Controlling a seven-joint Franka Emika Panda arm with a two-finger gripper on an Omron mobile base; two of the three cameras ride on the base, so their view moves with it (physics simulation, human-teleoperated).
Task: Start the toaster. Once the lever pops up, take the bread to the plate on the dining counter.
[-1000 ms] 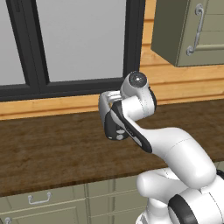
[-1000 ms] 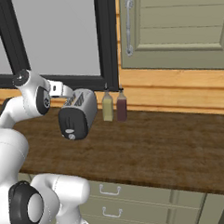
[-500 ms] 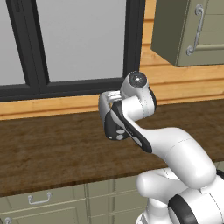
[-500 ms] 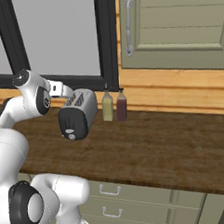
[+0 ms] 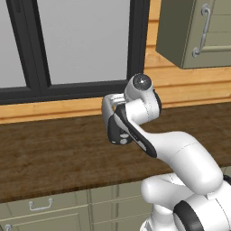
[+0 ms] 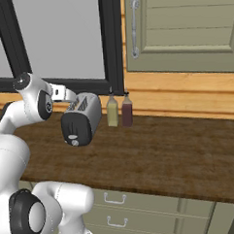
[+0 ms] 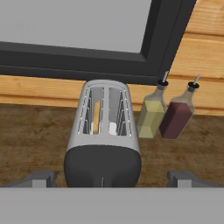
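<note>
The chrome two-slot toaster point(image 7: 105, 131) stands on the dark wood worktop below the window, its black end face point(image 7: 103, 168) turned toward me. A tan slice of bread point(image 7: 96, 117) sits down in its left slot. My gripper point(image 7: 112, 179) hovers just above and in front of that end face, open, with one fingertip point(image 7: 41, 178) far out on each side and nothing between them. From the right base view the toaster point(image 6: 82, 118) shows a pale knob point(image 6: 74, 142) low on its black face. The lever is too dark to make out. The plate and the dining counter are out of view.
An olive bottle point(image 7: 152, 114) and a dark red bottle point(image 7: 176, 116) stand close to the toaster's right, against the wooden wall strip. A black window frame point(image 7: 166, 43) rises behind. A wall cabinet point(image 6: 182, 28) hangs at the right, and drawers point(image 6: 143, 207) lie under the worktop.
</note>
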